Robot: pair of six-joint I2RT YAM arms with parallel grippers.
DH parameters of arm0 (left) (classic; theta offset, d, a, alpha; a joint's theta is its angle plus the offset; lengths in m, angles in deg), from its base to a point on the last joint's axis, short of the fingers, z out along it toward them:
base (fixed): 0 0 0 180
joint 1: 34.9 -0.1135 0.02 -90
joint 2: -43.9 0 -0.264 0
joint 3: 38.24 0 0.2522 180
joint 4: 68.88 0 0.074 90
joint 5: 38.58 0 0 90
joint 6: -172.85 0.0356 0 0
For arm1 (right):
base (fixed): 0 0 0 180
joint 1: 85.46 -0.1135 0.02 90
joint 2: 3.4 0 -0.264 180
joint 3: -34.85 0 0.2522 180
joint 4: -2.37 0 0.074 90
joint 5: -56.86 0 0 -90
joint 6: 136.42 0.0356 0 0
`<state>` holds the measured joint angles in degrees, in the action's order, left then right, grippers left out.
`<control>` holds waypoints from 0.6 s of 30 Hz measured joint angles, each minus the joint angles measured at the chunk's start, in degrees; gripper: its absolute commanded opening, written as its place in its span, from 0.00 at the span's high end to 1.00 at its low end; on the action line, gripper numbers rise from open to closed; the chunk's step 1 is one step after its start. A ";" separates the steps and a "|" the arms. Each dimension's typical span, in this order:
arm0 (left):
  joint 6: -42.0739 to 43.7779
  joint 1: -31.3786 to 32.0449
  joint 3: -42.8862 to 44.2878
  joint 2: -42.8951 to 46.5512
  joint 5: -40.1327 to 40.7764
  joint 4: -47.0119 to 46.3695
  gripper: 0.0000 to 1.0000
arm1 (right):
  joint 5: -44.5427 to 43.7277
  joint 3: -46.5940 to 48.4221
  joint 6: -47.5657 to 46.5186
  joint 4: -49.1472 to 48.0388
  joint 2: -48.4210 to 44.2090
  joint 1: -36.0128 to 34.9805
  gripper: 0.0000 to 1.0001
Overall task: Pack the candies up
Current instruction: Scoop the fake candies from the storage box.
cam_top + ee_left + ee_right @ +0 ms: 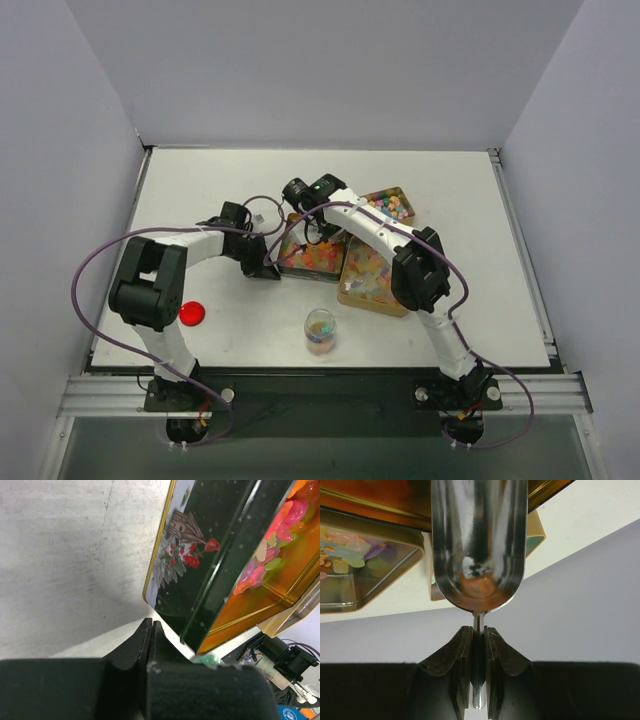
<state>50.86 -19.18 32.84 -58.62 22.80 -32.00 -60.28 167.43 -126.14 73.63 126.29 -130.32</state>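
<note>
Shiny metal scoop (479,545), handle pinched between black fingers (462,647).

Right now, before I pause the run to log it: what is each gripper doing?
Left gripper: jaws shut, nothing between them, beside the dark tin.
Right gripper: jaws shut on the handle of the metal scoop.

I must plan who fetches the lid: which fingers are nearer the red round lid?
Left. The left fingers are beside the dark tin, up and right of the red lid. The right fingers hold a metal scoop farther right, by that tin.
</note>
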 measured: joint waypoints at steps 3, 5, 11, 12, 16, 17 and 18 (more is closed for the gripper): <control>-0.42 0.00 0.00 -0.90 -0.44 -0.63 1.00 | 0.20 0.00 0.98 0.04 0.00 0.02 1.00; -0.44 0.00 0.04 -1.16 -0.63 -0.81 1.00 | 0.46 0.00 1.55 0.11 0.00 0.00 1.00; -0.44 0.11 0.04 -1.57 -0.83 -1.29 1.00 | 2.21 -0.52 1.92 0.09 -0.74 0.15 1.00; -0.44 0.11 0.04 -1.57 -0.83 -1.36 1.00 | 2.75 -0.90 1.92 -0.09 -1.05 0.20 1.00; -0.42 0.11 0.09 -1.77 -0.85 -1.33 1.00 | 4.02 -4.70 0.76 -2.78 -3.58 0.35 1.00; -0.44 0.11 0.13 -1.95 -0.85 -1.33 1.00 | 4.24 -5.90 0.04 -3.74 -4.24 0.66 1.00; -0.48 0.11 0.20 -2.12 -0.96 -1.31 1.00 | 4.44 -6.86 -0.74 -4.50 -4.79 1.03 1.00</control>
<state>50.38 -19.07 33.04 -60.74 21.84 -33.31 -55.84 160.57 -126.88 69.12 121.50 -129.30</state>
